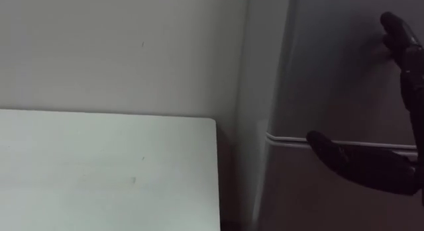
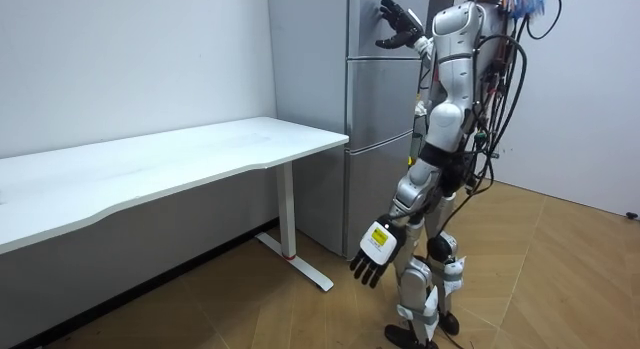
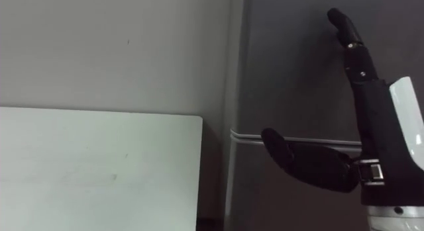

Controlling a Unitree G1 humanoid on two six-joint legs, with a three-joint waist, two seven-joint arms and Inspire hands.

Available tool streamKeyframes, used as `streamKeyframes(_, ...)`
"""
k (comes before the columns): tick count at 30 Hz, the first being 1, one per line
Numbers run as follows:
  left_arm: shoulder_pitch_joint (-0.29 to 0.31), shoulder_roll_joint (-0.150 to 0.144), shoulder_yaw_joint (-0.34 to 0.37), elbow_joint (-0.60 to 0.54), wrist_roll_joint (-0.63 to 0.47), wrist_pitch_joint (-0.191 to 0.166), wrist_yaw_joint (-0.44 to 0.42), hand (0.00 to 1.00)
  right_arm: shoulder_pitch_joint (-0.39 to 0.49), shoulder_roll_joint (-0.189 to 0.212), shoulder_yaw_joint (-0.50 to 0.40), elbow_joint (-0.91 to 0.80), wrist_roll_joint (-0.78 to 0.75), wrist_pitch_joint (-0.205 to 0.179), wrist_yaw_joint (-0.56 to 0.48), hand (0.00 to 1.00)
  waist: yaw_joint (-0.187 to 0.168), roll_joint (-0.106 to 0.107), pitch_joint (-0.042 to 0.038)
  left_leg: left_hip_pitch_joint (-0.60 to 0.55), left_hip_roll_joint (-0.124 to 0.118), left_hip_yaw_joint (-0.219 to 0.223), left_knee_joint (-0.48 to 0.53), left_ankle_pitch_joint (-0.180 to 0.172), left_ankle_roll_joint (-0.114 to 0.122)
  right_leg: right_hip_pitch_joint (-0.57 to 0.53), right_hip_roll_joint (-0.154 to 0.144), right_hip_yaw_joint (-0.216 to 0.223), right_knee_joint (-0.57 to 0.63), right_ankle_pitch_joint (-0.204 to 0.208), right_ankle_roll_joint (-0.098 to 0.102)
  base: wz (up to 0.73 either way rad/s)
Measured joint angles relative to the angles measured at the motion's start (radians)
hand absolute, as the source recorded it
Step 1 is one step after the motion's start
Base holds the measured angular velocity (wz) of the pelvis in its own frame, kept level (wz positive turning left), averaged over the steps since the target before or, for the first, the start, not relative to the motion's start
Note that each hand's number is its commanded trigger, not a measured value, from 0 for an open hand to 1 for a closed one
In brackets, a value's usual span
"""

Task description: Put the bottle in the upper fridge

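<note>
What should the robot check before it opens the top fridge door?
1. Is the right hand at the upper fridge door: ok, raised to it.
2. Is the door open: not ok, shut.
3. Is there a hold on the door: not ok, fingers straight.
4. Is a bottle in hand: not ok; the left hand hangs open by the robot's leg, holding nothing.
5. Is there room for the door beside the table: cannot tell.

On the wood floor point(image 2: 560, 289), a white table point(image 2: 200, 154) and grey fridge point(image 2: 380, 119).
</note>
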Motion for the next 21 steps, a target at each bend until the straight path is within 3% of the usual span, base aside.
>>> streamKeyframes(8,-0.008,0.000,0.000,-0.003,0.018,-0.001,-0.021,0.00,0.000,0.000,0.023,0.000,0.002,0.000,0.035,0.00,-0.001,-0.006,-0.0030,0.001,0.000,-0.001,0.002,0.000,0.000,0.003,-0.001,-0.006,0.001,0.002,-0.001,0.00)
streamKeyframes(17,-0.017,0.000,0.000,-0.004,0.018,-0.004,-0.019,0.00,0.000,-0.001,0.022,0.010,0.004,-0.004,0.041,0.00,-0.003,-0.009,-0.0012,0.001,0.001,-0.006,0.011,-0.001,0.001,0.012,-0.001,-0.008,0.001,0.002,-0.001,0.02)
streamKeyframes(21,-0.008,-0.001,0.034,-0.015,0.020,-0.004,-0.019,0.00,0.000,-0.029,-0.045,0.034,0.061,-0.009,0.041,0.00,-0.008,-0.018,-0.0015,0.000,0.001,-0.008,0.014,-0.002,0.002,0.012,-0.001,-0.007,0.000,0.002,-0.001,0.02)
